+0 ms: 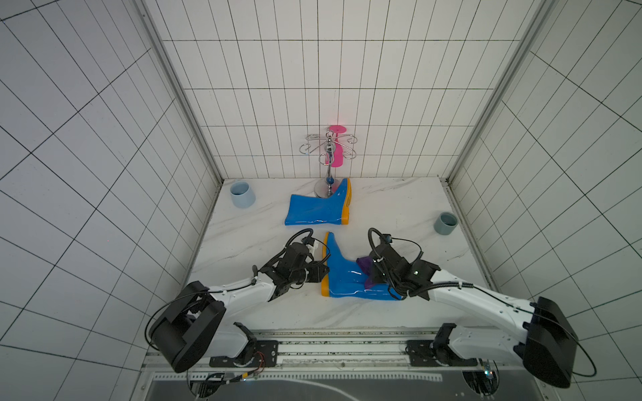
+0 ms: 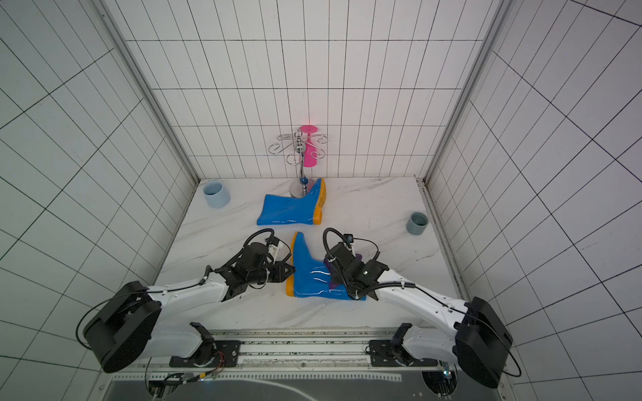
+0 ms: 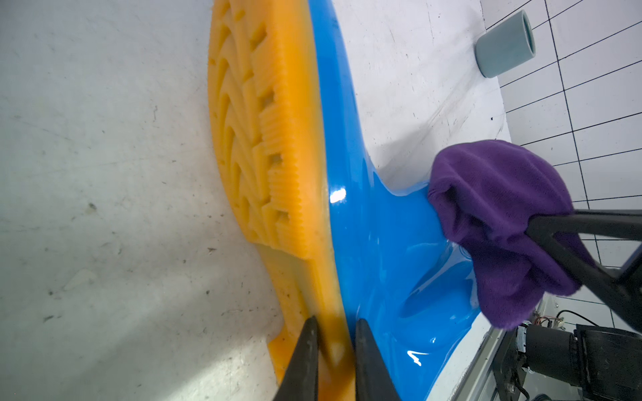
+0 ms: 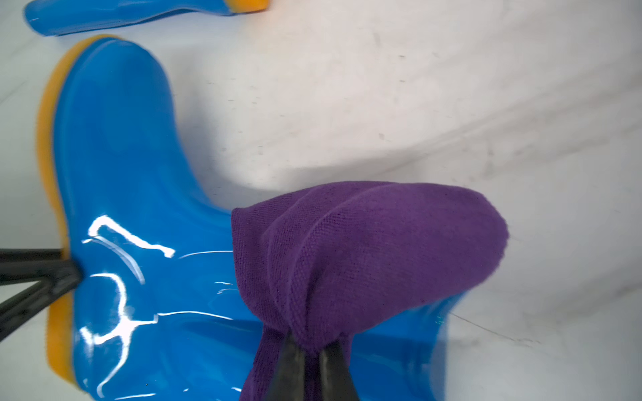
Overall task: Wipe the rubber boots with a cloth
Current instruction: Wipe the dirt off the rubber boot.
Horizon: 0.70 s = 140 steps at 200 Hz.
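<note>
Two glossy blue rubber boots with orange soles lie on their sides on the marble table. The far boot point(image 1: 318, 208) point(image 2: 291, 208) point(image 4: 121, 14) lies untouched near the back. The near boot point(image 1: 344, 274) point(image 2: 309, 274) point(image 3: 382, 225) point(image 4: 139, 208) lies between my arms. My left gripper point(image 1: 321, 272) point(image 2: 290, 272) point(image 3: 337, 321) is shut on the heel end of its orange sole point(image 3: 264, 139), one finger on each side of the rim. My right gripper point(image 1: 371, 274) point(image 2: 335, 274) point(image 4: 311, 343) is shut on the bunched purple cloth point(image 1: 364, 265) point(image 3: 500, 215) point(image 4: 364, 250), which rests on the boot's shaft near the ankle.
A light-blue cup point(image 1: 242, 194) stands at the back left and a grey cup point(image 1: 445, 224) point(image 3: 505, 43) near the right wall. A chrome hook stand point(image 1: 326, 163) holding a pink glass point(image 1: 336, 156) stands behind the far boot. Tiled walls close in three sides.
</note>
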Each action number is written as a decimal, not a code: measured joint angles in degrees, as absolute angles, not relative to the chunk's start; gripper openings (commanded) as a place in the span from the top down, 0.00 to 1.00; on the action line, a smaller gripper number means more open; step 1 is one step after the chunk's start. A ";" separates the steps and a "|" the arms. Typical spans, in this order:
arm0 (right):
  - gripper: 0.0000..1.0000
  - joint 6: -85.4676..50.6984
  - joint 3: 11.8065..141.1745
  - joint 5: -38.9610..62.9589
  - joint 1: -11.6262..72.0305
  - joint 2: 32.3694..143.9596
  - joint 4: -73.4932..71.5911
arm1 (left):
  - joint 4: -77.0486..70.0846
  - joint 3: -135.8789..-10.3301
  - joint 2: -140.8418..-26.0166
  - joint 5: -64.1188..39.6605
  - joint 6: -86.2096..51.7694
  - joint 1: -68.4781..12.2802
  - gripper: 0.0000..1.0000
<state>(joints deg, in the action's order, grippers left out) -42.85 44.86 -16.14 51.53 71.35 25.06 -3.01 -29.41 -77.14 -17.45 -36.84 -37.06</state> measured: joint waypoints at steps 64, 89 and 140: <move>1.00 -42.63 51.09 -13.89 61.43 84.05 18.31 | -3.70 -29.41 -77.58 -17.76 -37.10 -37.06 0.85; 1.00 -43.31 51.07 -11.77 62.74 85.89 16.56 | -4.08 -29.41 -77.84 -17.96 -37.08 -37.06 0.85; 1.00 -46.09 47.03 -10.52 62.37 85.69 14.81 | -5.19 -29.67 -79.18 -18.81 -37.06 -37.06 0.85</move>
